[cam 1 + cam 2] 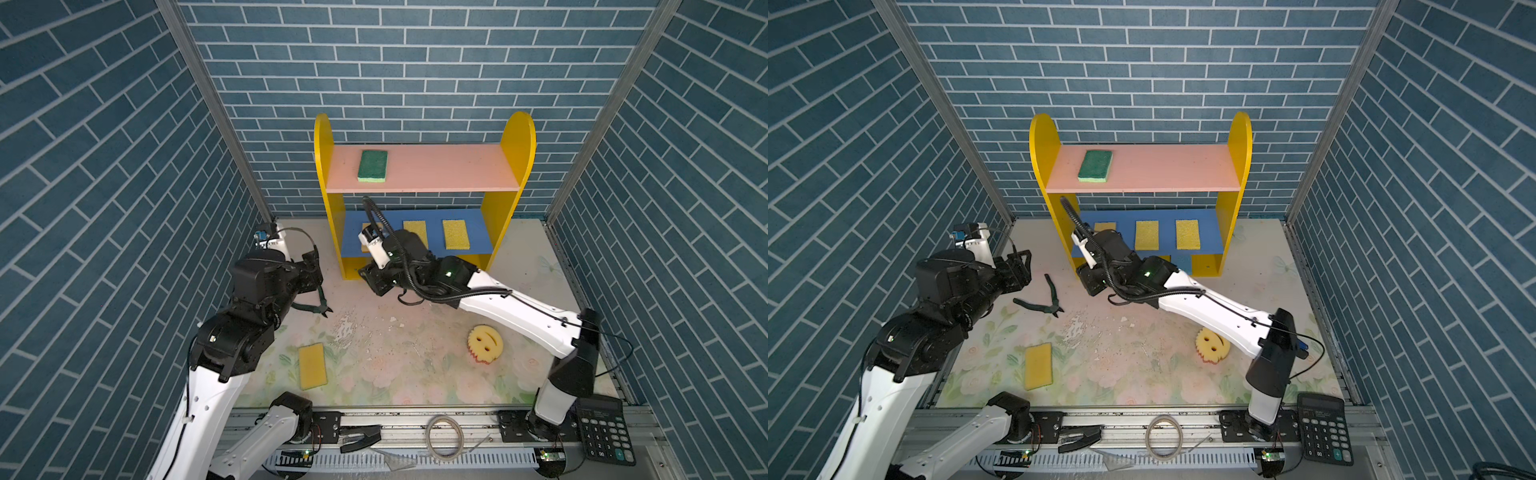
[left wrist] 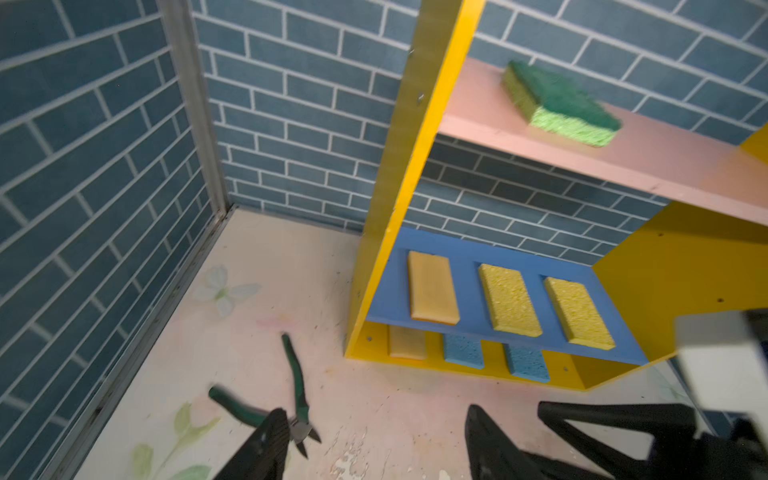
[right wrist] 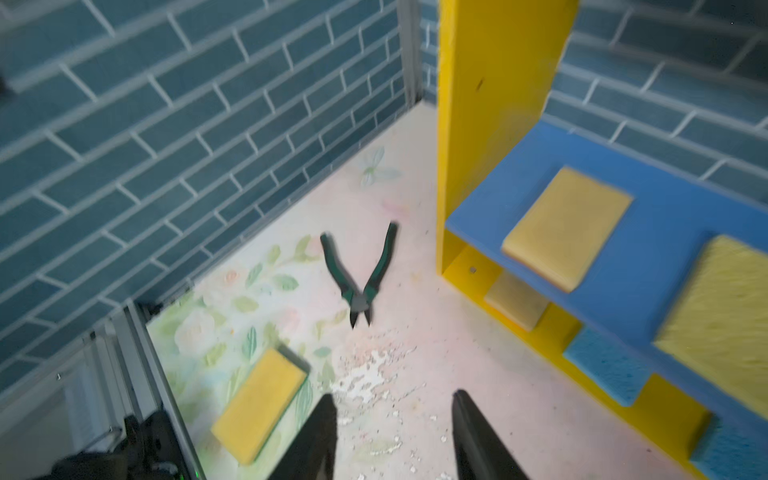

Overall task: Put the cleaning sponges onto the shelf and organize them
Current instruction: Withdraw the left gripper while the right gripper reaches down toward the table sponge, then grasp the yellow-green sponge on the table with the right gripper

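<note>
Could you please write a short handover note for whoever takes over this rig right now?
Left gripper: open, empty. Right gripper: open, empty, near the front of the shelf.
Done: green-topped sponge on the pink board; tan sponge and two yellow sponges on the blue board; second tan sponge and two light blue sponges on the yellow base.
Left: loose yellow sponge and smiley sponge lie on the table.
Pliers also on table.
</note>
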